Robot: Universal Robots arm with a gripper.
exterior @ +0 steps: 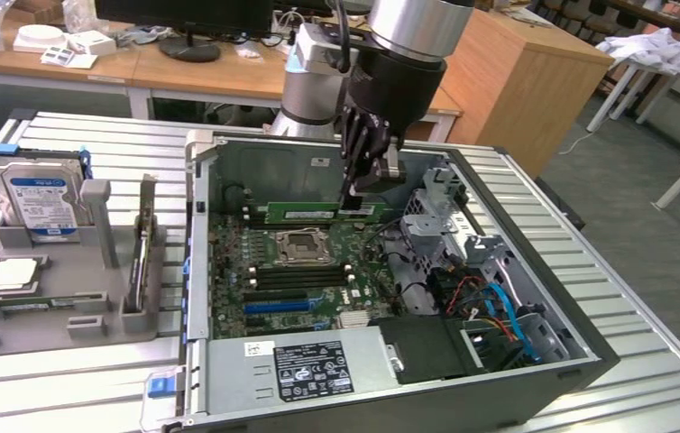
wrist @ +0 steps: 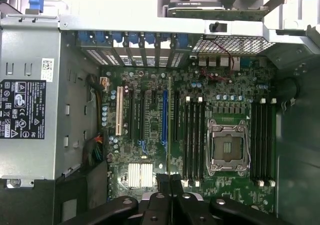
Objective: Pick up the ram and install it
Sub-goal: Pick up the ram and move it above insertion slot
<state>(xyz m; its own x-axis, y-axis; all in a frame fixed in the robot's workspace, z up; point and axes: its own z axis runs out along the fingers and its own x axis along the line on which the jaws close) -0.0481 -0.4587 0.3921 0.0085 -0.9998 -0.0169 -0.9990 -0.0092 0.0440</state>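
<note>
Tool [exterior: 362, 193]: clamped shut on the ram [exterior: 310, 213], which it holds on edge above the motherboard [exterior: 362, 257].
Technique: align the stick level and parallel with a memory slot [wrist: 192, 135], then press evenly.

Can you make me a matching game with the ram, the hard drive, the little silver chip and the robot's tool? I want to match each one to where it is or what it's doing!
Things:
1. ram
2. hard drive
3. silver chip
4. tool

Places or states:
A. standing upright in the grey holder
B. shut on a green stick
C. lying flat in the grey holder
D. held inside the open computer case

Pairs: 1-D, 2-A, 3-C, 4-B.
</note>
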